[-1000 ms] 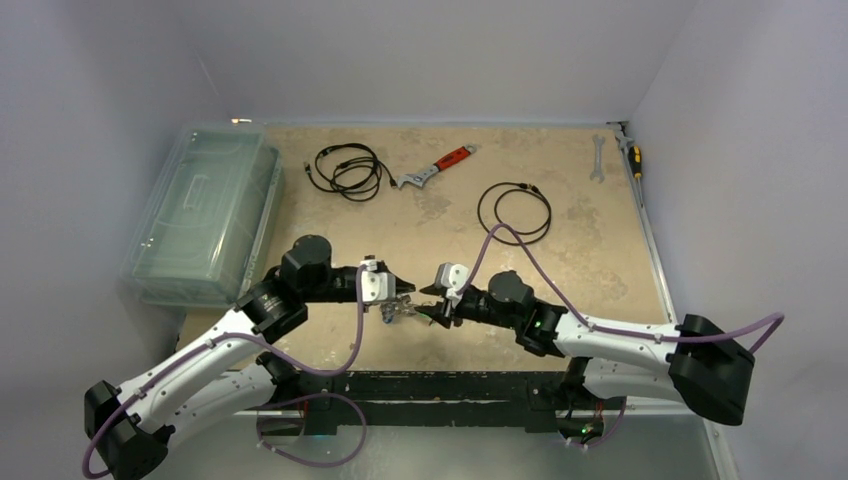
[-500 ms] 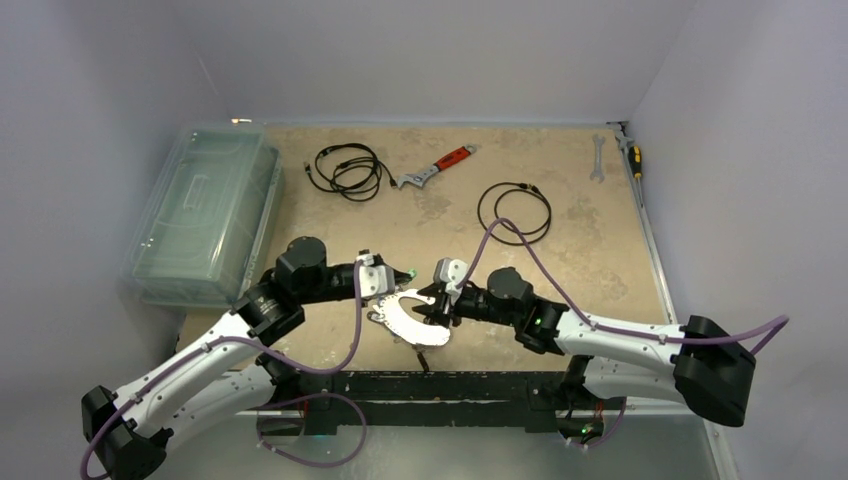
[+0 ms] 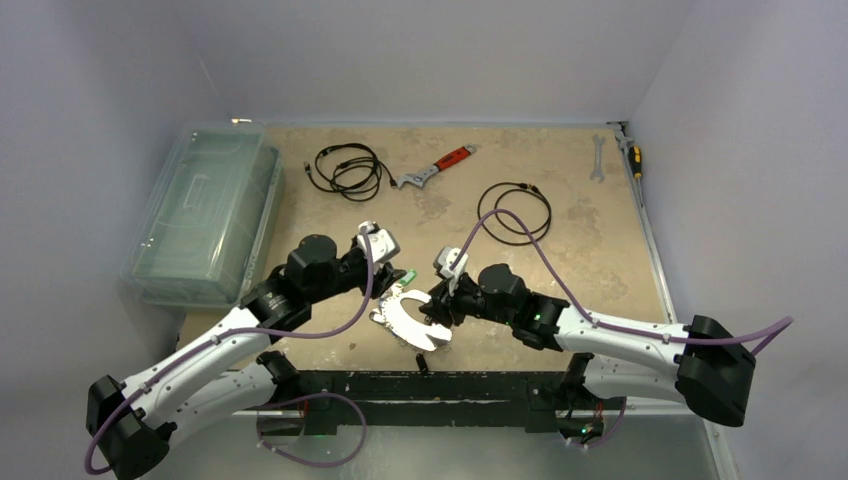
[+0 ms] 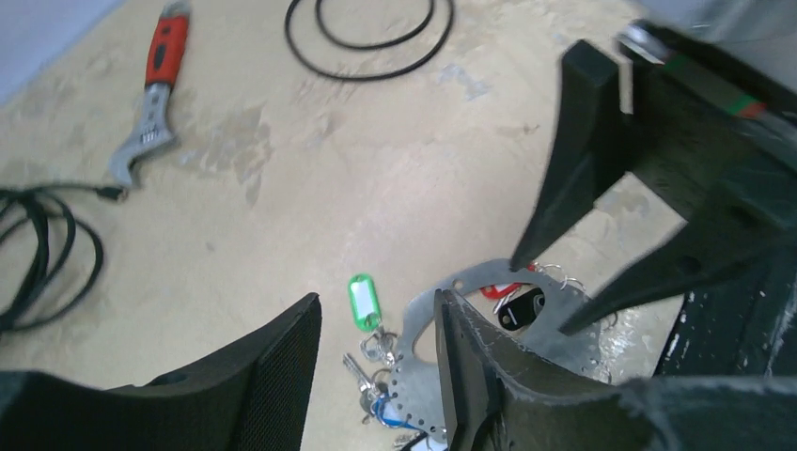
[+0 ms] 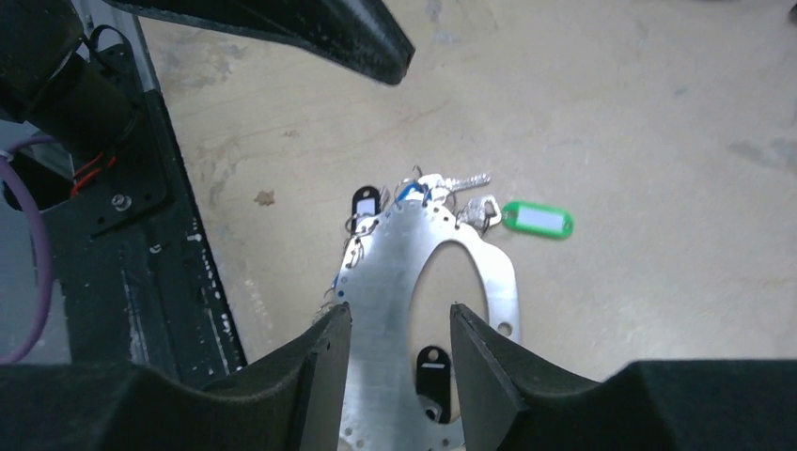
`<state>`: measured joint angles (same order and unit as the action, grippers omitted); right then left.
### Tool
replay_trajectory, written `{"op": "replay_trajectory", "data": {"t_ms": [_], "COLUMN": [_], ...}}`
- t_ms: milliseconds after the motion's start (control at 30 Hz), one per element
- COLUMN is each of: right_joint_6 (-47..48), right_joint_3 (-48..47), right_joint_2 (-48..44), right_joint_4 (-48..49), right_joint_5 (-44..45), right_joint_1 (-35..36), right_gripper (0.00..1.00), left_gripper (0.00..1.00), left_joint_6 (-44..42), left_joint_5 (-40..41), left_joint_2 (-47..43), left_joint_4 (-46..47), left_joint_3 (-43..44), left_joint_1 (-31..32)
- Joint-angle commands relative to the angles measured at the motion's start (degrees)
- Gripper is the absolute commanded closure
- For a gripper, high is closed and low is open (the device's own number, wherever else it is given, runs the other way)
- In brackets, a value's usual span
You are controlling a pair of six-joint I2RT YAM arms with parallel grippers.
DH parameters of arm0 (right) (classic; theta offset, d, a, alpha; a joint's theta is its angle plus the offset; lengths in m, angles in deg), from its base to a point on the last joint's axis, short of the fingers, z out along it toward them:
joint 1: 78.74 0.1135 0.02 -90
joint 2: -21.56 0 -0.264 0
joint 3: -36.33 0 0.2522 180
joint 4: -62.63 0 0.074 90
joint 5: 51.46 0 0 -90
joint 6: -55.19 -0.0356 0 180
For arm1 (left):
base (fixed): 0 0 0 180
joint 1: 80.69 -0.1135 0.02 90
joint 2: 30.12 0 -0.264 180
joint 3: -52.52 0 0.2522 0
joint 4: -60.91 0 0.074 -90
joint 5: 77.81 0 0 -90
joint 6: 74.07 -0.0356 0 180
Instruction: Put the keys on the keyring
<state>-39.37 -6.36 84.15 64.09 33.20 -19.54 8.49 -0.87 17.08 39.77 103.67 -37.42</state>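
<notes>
Straddling one keyring (image 5: pixel 385 272), right gripper (image 5: pixel 399 319) may hold it, cannot tell; left gripper (image 4: pixel 376 305) gapes empty over one green tag (image 4: pixel 361 301).

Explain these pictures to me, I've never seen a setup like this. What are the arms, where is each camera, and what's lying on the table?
These are two robot arms bolted to the near edge of a table, each ending in a two-finger gripper. The wide picture looks down from above and behind; the other two come from a camera on each wrist, so the black wedges at the bottom are that arm's own fingers. Where the left gripper and the right gripper meet lies the keyring, a flat silver hoop with the keys and a green tag at its edge. Both grippers are open and seem to hold nothing. Elsewhere lie black cable coils, a red-handled wrench and a clear plastic box.
</notes>
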Motion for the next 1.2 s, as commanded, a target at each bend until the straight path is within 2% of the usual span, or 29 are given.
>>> {"op": "replay_trajectory", "data": {"t_ms": [0, 100, 233, 367, 467, 600, 667, 800, 933, 1167], "right_joint_6": [-9.96, -10.03, -9.85, -9.13, -11.52, -24.23, -31.56, -45.26, -58.2, -75.67], "right_joint_3": [-0.81, -1.14, -3.75, -7.11, -10.48, -17.43, -19.53, -21.02, -21.25, -16.4], "right_joint_2": [1.09, 4.73, 10.06, 14.02, 16.1, 19.27, 20.55, 22.11, 21.78, 19.8], "right_joint_4": [-3.23, -4.24, -7.48, -10.56, -16.79, -30.74, -35.64, -42.24, -44.24, -41.72], "right_joint_5": [-1.09, -2.28, -3.79, -1.24, 6.47, 17.25, 18.73, 20.08, 22.83, 23.57], "right_joint_1": [1.09, 2.83, 4.71, 7.62, 9.27, 9.68, 10.33, 14.03, 19.09, 21.03], "right_gripper": [0.5, 0.38, 0.29, 0.26, 0.27, 0.37, 0.45, 0.49, 0.49, 0.53], "left_gripper": [0.52, 0.5, 0.46, 0.41, 0.37, 0.36, 0.36, 0.36, 0.36, 0.36], "left_joint_6": [8.71, 10.0, 12.42, 13.22, 13.9, 14.04, 14.24, 15.16, 16.28, 17.45], "left_joint_5": [12.52, 18.92, 25.49, 29.59, 32.61, 36.0, 37.86, 40.71, 43.62, 44.56], "left_joint_2": [2.76, 5.05, 6.89, 6.37, 5.45, 5.48, 5.74, 6.06, 5.9, 4.65], "left_joint_4": [0.03, -1.96, -5.16, -6.3, -6.85, -7.53, -7.93, -8.89, -10.07, -10.18], "left_joint_3": [-1.05, 0.91, 3.1, 3.39, 3.33, 3.56, 3.86, 4.43, 4.71, 4.3], "left_joint_1": [0.02, -0.08, -0.52, -0.85, -1.14, -1.66, -2.01, -2.86, -3.24, -3.45]}}
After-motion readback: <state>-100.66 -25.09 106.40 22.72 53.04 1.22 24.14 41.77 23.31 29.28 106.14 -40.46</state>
